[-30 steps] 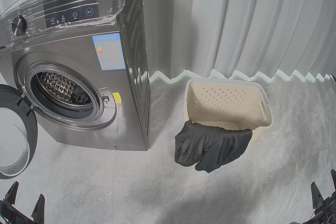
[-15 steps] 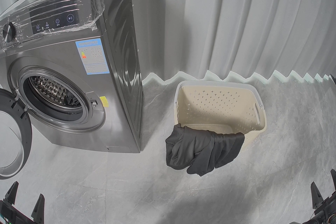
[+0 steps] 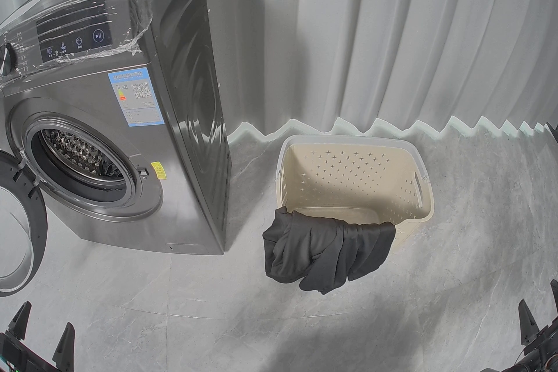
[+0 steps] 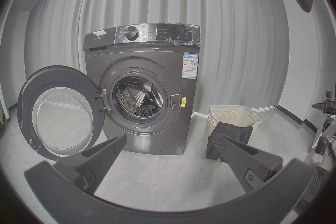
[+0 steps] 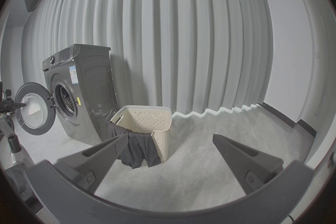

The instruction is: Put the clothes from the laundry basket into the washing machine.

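While the left gripper and right gripper hang empty, fingers spread, well above the floor, a dark garment drapes across the near rim of the laundry basket, just beside the washing machine, its door open.

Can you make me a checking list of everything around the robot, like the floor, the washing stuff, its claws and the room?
Surface: grey marbled floor, bare between the robot and the machine.
Job's things: washing machine with its door swung open; a dark cloth lies in the drum. The cream laundry basket stands beside the machine, with a dark garment draped over its near rim.
Clutter: nothing seen.
Claws: left claw open and empty; right claw open and empty. Both are well above the floor, apart from the basket.
Cables: nothing seen.
Surroundings: pale pleated curtain behind; plastic film over the machine's control panel.
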Robot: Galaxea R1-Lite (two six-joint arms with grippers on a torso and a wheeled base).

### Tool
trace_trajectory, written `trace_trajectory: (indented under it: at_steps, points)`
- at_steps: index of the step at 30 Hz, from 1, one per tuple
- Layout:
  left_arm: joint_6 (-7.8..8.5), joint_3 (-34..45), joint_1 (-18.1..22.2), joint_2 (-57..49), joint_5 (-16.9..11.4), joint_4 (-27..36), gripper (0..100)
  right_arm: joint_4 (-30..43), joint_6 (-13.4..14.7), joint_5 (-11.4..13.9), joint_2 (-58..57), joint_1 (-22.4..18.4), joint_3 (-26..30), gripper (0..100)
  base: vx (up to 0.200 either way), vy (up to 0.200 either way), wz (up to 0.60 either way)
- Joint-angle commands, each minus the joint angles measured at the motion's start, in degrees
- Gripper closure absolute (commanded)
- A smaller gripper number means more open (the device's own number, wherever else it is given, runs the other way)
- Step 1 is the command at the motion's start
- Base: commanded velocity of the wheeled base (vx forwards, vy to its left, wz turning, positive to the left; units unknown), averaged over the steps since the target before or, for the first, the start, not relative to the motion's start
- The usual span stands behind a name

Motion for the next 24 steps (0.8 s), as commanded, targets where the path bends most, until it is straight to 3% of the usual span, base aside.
trace_trajectory:
  at_steps: [1,2,4,5,6,9,12,16,19,20,24]
  points:
    - [-0.04,0.84,0.01,-0.81,0.06,0.00,0,-4.94,0.45,1.28,-0.93,0.00,-4.11,0,0.000,0.000,0.00]
    - [-0.04,0.92,0.01,-0.81,0.06,0.00,0,-5.82,1.16,2.87,-0.93,0.00,-7.19,0,0.000,0.000,0.00]
    - [0.05,0.84,0.01,-0.81,0.06,-0.09,0,-3.36,1.59,8.67,0.92,-0.44,-15.45,0,0.000,0.000,0.00]
    - [0.05,0.84,0.01,-0.81,0.06,-0.09,0,-3.36,1.59,8.67,0.92,-0.44,-15.45,0,0.000,0.000,0.00]
    - [0.13,0.84,0.01,-0.81,0.06,-0.09,0,2.00,1.68,12.88,6.19,-2.81,-21.69,0,0.000,0.000,0.00]
    - [0.13,0.92,0.01,-0.81,0.06,-0.09,0,6.57,1.86,17.98,14.54,-6.33,-24.85,0,0.000,0.000,0.00]
    - [0.22,0.92,0.01,-0.90,-0.03,-0.09,0,5.52,1.51,21.59,24.56,-6.50,-24.59,0,0.000,0.000,0.00]
    - [0.05,0.92,0.01,-0.90,-0.12,-0.09,0,2.18,0.54,22.20,35.20,-5.01,-24.59,0,0.000,0.000,0.00]
    - [0.05,0.92,0.01,-0.90,-0.12,-0.09,0,-4.06,1.42,22.38,44.60,-0.97,-24.24,0,0.000,0.000,0.00]
    - [0.22,0.92,0.01,-0.90,-0.12,-0.09,0,-7.84,2.39,21.85,49.00,2.99,-23.27,0,0.000,0.000,0.00]
    - [0.31,0.92,0.01,-0.81,-0.12,-0.09,0,-13.56,4.23,19.30,60.16,7.47,-23.01,0,0.000,0.000,0.00]
